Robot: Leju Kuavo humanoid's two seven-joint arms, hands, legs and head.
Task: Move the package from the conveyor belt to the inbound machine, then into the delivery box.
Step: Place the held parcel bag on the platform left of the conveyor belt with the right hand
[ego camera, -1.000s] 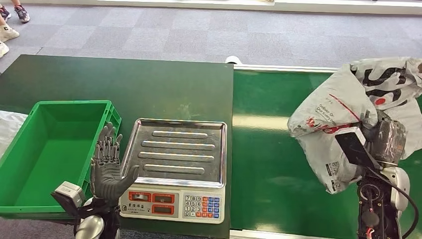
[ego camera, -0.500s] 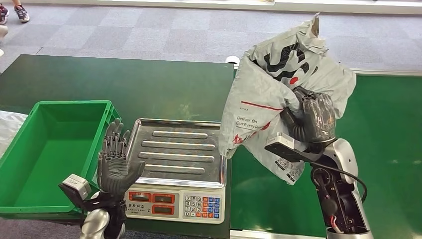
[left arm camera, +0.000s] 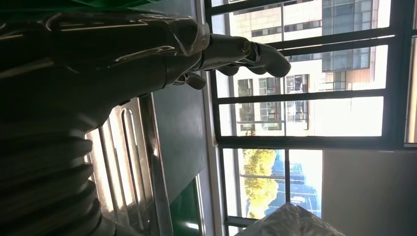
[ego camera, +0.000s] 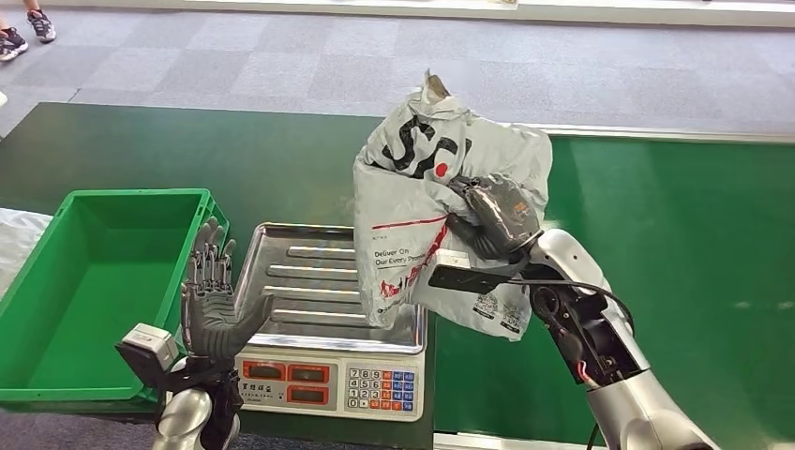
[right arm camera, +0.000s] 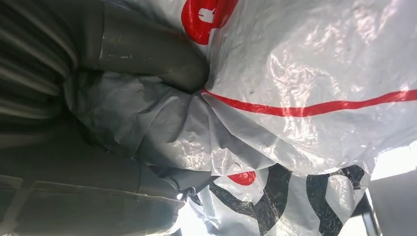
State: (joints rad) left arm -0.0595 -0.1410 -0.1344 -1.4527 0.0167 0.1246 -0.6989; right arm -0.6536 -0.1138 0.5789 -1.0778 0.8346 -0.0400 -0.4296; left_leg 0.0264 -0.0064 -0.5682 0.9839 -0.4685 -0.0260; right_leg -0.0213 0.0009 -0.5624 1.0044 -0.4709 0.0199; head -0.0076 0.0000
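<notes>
Green belt (ego camera: 675, 244) is left behind: the bag (ego camera: 412, 225), gripped by the right hand (ego camera: 492, 220), is now carried over the scale (ego camera: 328, 281); the left hand (ego camera: 214, 300) is kept spread, empty.

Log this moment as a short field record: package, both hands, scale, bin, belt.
package: grey plastic mailer bag, held up in the air, its lower edge over the right side of the scale tray
right hand: grips the package
left hand: raised, fingers apart, holding nothing, between bin and scale
scale: steel ribbed tray, keypad in front
bin: green crate, nothing inside
belt: green conveyor, right of the scale
</notes>
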